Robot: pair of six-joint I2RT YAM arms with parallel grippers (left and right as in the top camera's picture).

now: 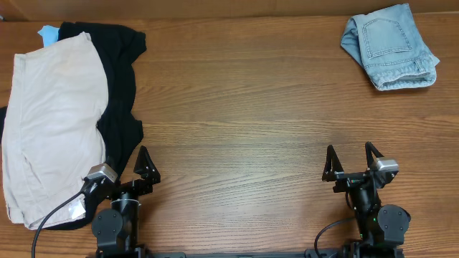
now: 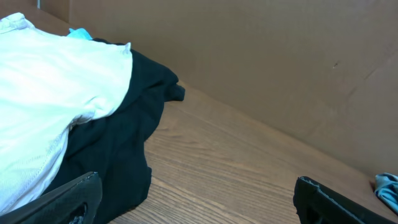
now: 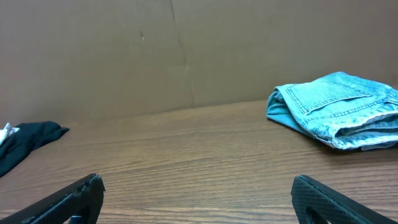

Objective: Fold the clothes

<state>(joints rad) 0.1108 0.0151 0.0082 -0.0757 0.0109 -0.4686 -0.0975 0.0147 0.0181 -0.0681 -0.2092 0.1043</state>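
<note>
Wooden brown table top (image 1: 237, 93): it fills my overhead view, and every item lies on it.
Cream cotton wide-legged shorts (image 1: 50, 122): they lie spread at the far left of the table, on top of the dark garment. They sit to the left of my left pincer and reach well beyond it. They are near it but not touching, and well apart from my right pincer.
Black crumpled garment (image 1: 118, 79): it lies under the cream shorts and shows along their right side and far end. Its edge comes just beside my left pincer.
Light-blue folded denim shorts (image 1: 391, 46): they sit at the far right corner, well apart from both pincers.
Left pincer (image 1: 143, 163): fingers apart, holding nothing, at the near edge.
Right pincer (image 1: 349, 154): fingers apart, holding nothing, over bare wood.
Bright blue scrap of cloth (image 1: 49, 32): it peeks out at the far left corner, beside the black garment.
</note>
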